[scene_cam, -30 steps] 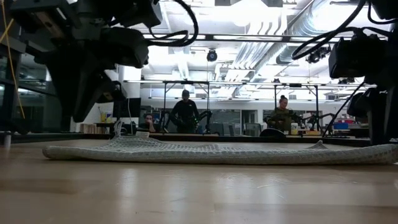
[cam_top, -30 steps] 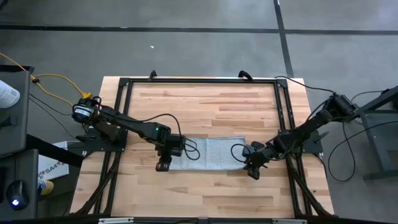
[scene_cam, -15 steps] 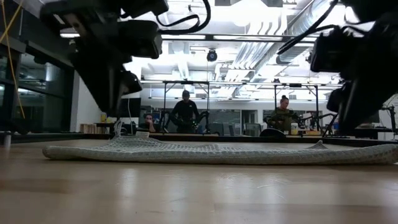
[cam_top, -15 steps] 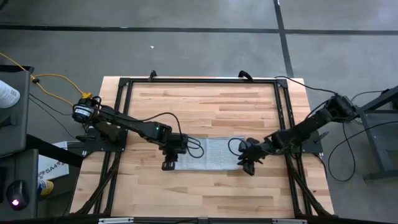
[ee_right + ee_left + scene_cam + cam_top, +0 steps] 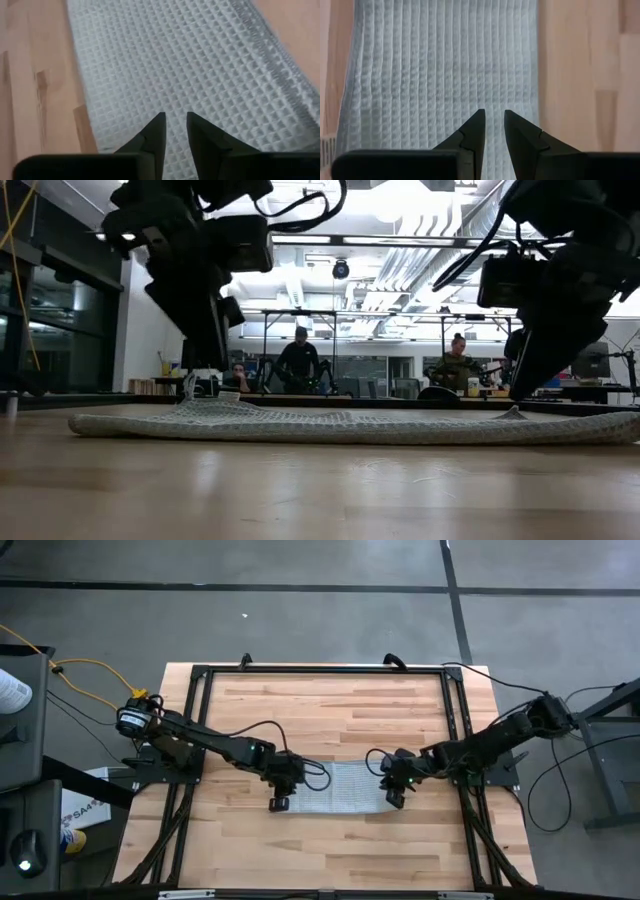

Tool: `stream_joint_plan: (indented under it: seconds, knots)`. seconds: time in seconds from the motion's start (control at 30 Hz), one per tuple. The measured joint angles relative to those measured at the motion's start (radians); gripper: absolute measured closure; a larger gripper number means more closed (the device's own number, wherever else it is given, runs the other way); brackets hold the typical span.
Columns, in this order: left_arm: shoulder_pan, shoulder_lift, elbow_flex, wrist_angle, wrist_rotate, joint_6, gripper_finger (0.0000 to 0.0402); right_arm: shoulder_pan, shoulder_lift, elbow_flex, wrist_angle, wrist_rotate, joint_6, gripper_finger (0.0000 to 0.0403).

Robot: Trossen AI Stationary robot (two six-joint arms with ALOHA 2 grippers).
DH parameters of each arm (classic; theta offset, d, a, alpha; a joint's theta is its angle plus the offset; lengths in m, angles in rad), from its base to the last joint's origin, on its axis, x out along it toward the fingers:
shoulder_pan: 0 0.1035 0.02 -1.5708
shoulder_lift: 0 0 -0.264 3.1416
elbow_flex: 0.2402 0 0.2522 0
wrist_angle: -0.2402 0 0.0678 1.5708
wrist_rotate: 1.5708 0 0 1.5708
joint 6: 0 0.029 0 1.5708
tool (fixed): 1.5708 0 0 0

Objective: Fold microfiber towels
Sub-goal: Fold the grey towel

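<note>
Your towel lies flat on the desk, stretched between both sets of fingers (it looks folded into a strip). The left gripper and right gripper each hover just over one end, fingers a little apart, holding nothing.

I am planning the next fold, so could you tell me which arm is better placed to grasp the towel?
Neither clearly: the left gripper and right gripper each hover over one end of the towel, fingers slightly apart.

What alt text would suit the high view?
A folded grey towel lies as a strip on a wooden table, with the left pincer above its left end and the right pincer above its right end.
</note>
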Motion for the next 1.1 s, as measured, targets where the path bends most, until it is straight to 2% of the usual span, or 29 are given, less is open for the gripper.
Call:
stream_joint_plan:
  seconds: [0.23, 0.47, 0.7, 1.1]
  knots:
    - [0.0, 0.02, 0.0, 0.062, -0.001, 0.009, 0.0329, -0.036, 0.0, 0.0, -0.025, 0.002, -0.013, 0.0362]
    - [-0.007, 0.1, -0.001, 0.088, -0.001, -0.022, 0.0329, -0.058, 0.0, 0.0, -0.061, 0.026, -0.042, 0.0397]
    - [-0.061, 0.128, -0.001, 0.126, 0.006, -0.058, 0.0329, -0.083, 0.0, 0.0, -0.066, 0.072, -0.086, 0.04]
    - [-0.113, 0.135, 0.0, 0.112, -0.033, -0.112, 0.033, -0.177, 0.093, 0.001, -0.05, -0.011, -0.112, 0.0401]
